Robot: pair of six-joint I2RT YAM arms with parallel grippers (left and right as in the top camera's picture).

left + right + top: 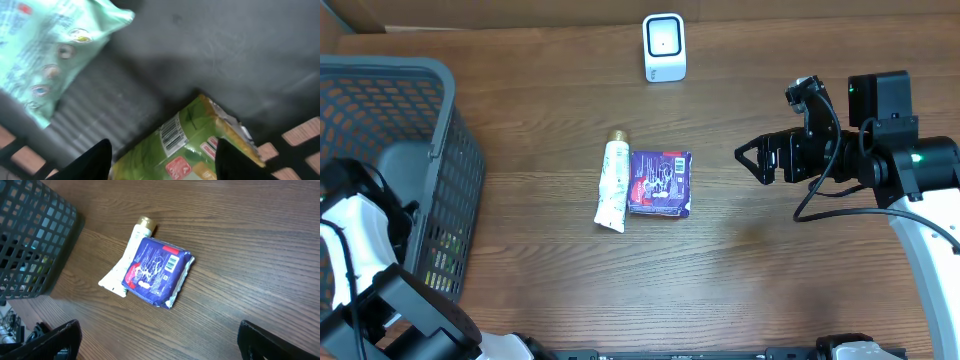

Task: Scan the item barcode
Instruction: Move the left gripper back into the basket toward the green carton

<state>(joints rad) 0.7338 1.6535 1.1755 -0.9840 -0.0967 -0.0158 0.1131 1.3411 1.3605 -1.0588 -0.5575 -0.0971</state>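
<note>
The right arm (910,165) reaches in from the right side with its wrist slanting down. The right gripper (748,162) points left, its jaws spread wide with nothing between them. The left arm (360,225) bends at the left edge, and the left gripper (162,147) shows in the overhead view and its wrist view, its dark fingers (95,160) parted; whether they press on anything cannot be told.

Soft, even light covers the wooden table (540,290), shadows faint. Inside the basket (445,110) the left wrist view is dim, the green pack (190,145) blurred; the right wrist view is sharp.
</note>
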